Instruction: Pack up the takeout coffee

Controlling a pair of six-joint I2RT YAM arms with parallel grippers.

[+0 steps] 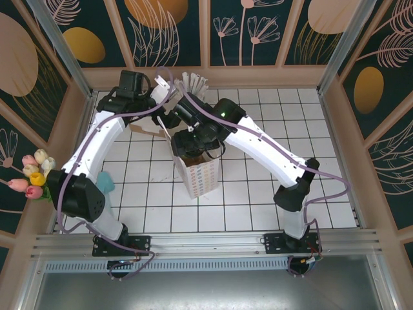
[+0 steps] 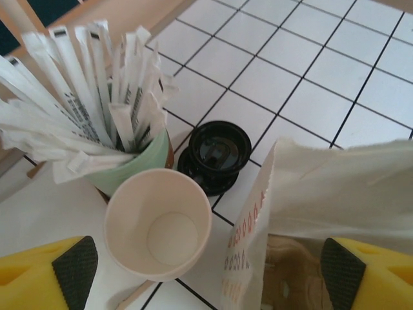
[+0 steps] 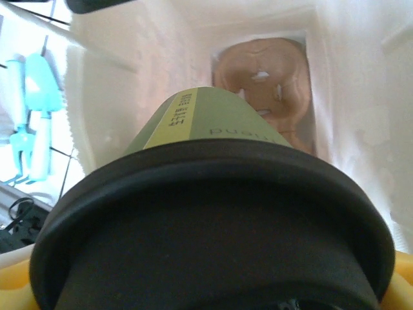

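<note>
Two arms over worktop (image 1: 258, 194) | left gripper (image 2: 210, 284) spread wide above white cup (image 2: 158, 223), beside straw holder (image 2: 139, 161) | right gripper (image 1: 192, 142) clamps takeout coffee (image 3: 213, 129) | cup in white bag (image 1: 200, 174) mouth, long axis vertical, dark lid up, base pointing down at pulp carrier (image 3: 264, 84)

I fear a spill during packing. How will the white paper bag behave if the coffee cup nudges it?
The white paper bag looks thin and creased, so its wall would likely flex against the takeout coffee. It stands tall on a narrow base, so a sideways shove may tip it, though the pulp carrier at its bottom probably steadies it.
</note>
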